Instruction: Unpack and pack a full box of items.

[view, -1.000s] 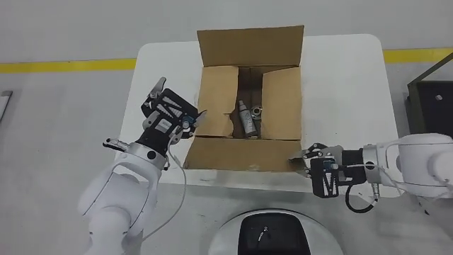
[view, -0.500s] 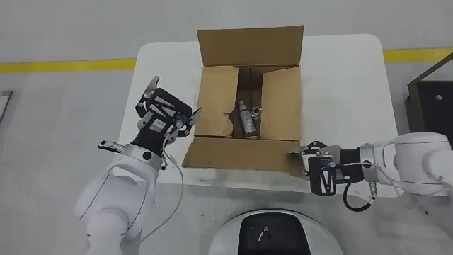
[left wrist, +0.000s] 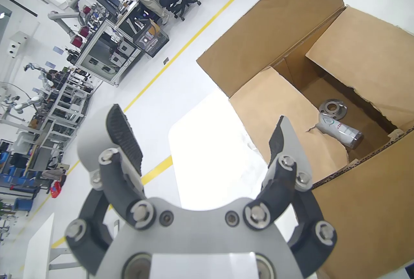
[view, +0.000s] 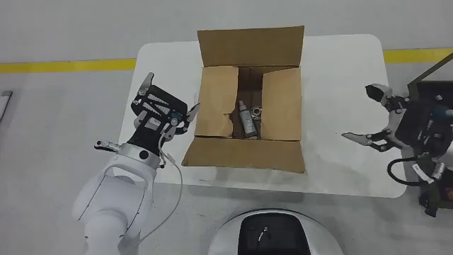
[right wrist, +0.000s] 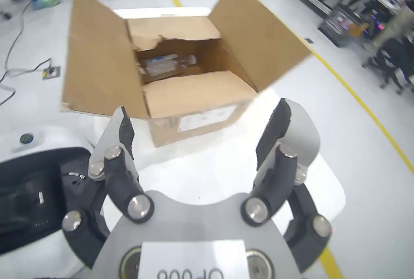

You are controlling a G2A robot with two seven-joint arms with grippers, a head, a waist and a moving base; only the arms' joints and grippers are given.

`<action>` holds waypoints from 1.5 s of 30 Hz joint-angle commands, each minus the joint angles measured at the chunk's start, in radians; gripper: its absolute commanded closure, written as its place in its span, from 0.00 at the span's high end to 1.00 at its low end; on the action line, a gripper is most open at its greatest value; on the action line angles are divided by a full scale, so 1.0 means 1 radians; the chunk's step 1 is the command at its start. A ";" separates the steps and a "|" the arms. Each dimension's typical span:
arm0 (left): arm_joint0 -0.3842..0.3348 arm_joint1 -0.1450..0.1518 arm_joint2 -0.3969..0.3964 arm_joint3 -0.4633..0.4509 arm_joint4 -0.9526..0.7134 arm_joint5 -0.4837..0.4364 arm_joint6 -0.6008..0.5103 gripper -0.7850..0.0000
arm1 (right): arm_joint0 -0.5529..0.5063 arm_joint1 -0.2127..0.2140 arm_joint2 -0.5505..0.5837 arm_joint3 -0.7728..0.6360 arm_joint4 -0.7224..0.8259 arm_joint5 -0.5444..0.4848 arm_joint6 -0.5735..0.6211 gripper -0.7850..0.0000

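An open cardboard box (view: 244,154) stands mid-table with its far and near flaps spread and its side flaps folded in. Inside lie a white bottle (view: 248,120) and a metal flange ring (view: 256,110). The bottle (left wrist: 339,131) and ring (left wrist: 332,107) appear past the torn side flap in the left wrist view. My left gripper (view: 170,93) hovers open just left of the box, nothing between its fingers (left wrist: 124,131). Well right of the box, my right gripper (view: 359,112) hangs open and empty over the table's right part. It faces the box (right wrist: 97,66) and the bottle (right wrist: 168,63).
The white table (view: 340,64) has bare room on both sides of the box. A yellow floor line (view: 64,64) runs past the far edge. A dark cabinet (view: 432,99) stands just off the table's right edge.
My right gripper has left the near flap's right corner and swung out to the right, spreading wide. My left gripper has stayed nearly still beside the box.
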 commanded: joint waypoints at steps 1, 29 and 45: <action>-0.001 0.000 0.000 0.000 -0.001 -0.001 0.001 1.00 | -0.064 -0.009 0.030 0.014 0.046 0.130 -0.004 0.00; 0.006 0.002 -0.001 -0.007 -0.009 0.000 0.007 1.00 | 0.408 -0.104 -0.678 0.296 -0.094 0.341 0.095 0.00; -0.223 -0.029 0.319 0.169 0.046 -0.031 0.011 1.00 | 0.014 -0.057 -0.248 0.015 -0.157 0.389 0.102 0.00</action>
